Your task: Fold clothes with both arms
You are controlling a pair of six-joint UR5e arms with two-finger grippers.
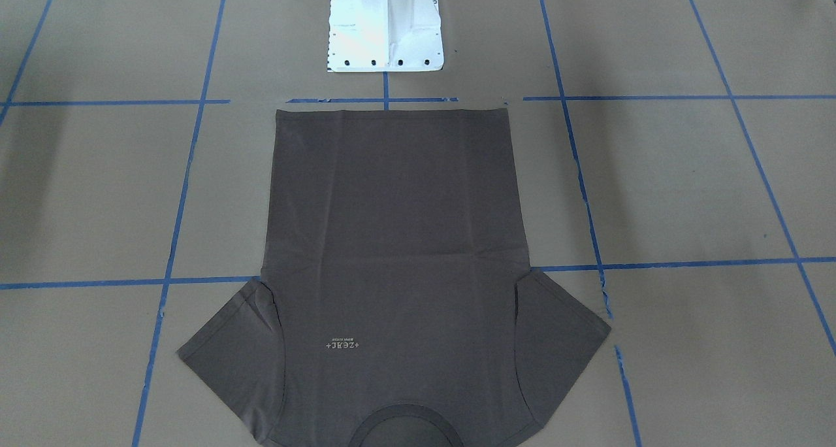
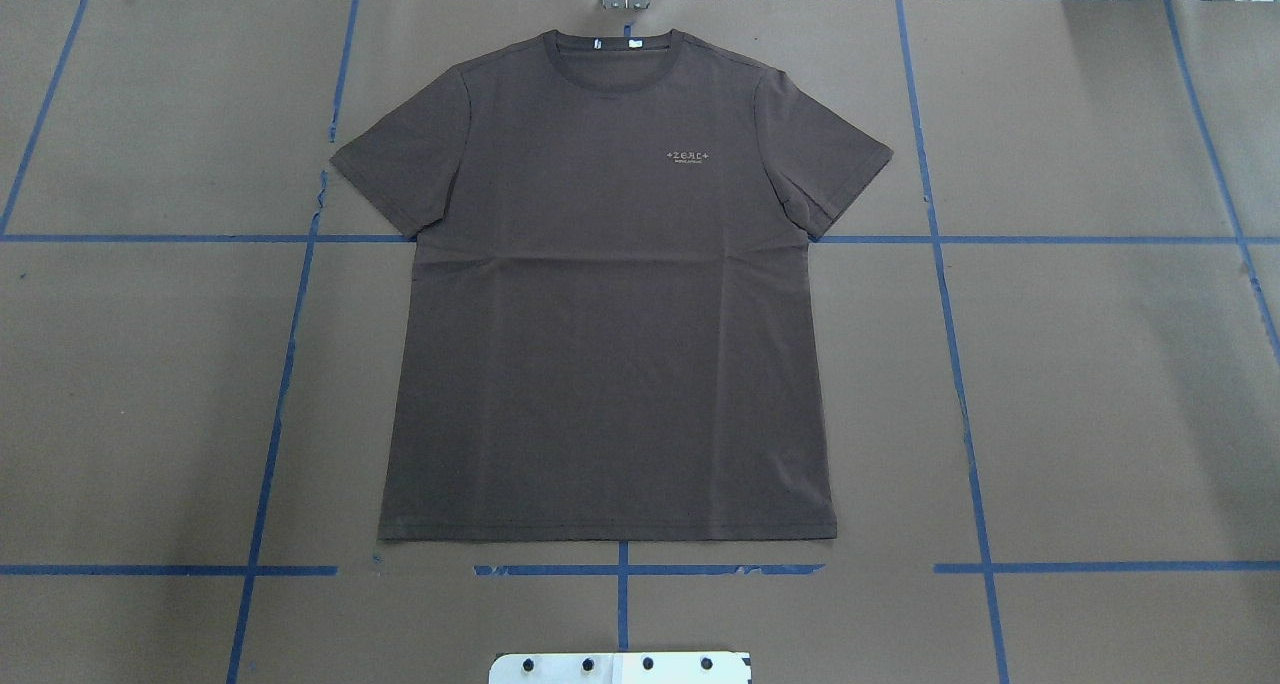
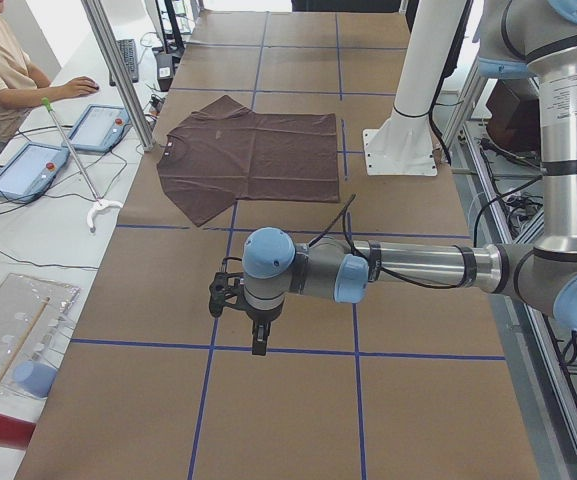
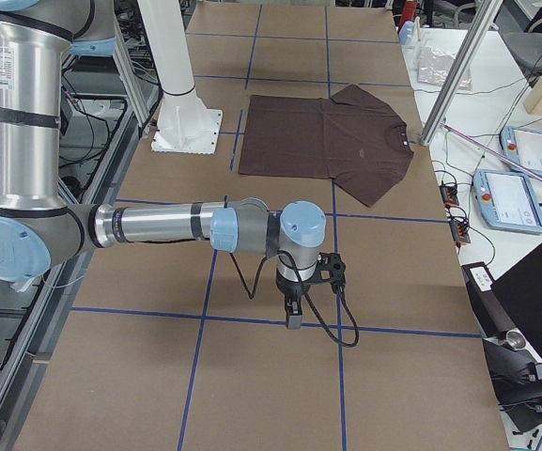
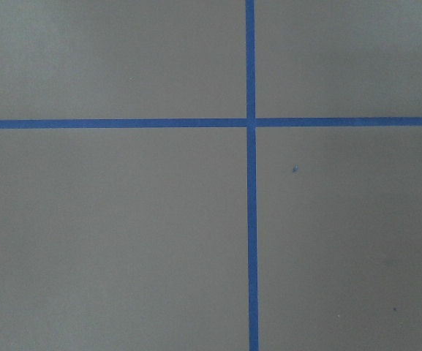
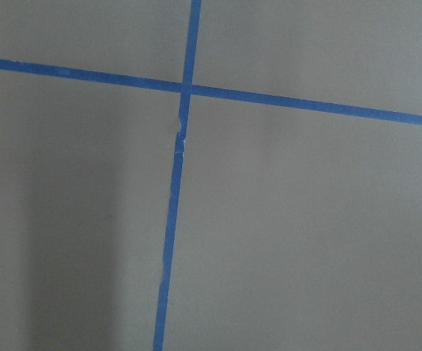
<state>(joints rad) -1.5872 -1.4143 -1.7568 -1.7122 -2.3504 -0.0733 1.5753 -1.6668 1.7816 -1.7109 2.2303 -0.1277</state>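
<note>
A dark brown-grey short-sleeved T-shirt (image 2: 606, 314) lies spread flat, front up, in the centre of the overhead view. It rests on the brown paper-covered desk (image 2: 1100, 384), with its collar toward the top edge. The black left gripper (image 3: 259, 346) and black right gripper (image 4: 294, 319) hang well above the desk in the side views, well apart from the T-shirt. I cannot tell how far open either one is.

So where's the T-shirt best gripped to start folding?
The T-shirt lies flat, hem toward the robot, so only edges give a pinch: likely the hem corners, left arm at the overhead view's left one, right arm at the other, jaws descending from above.
</note>
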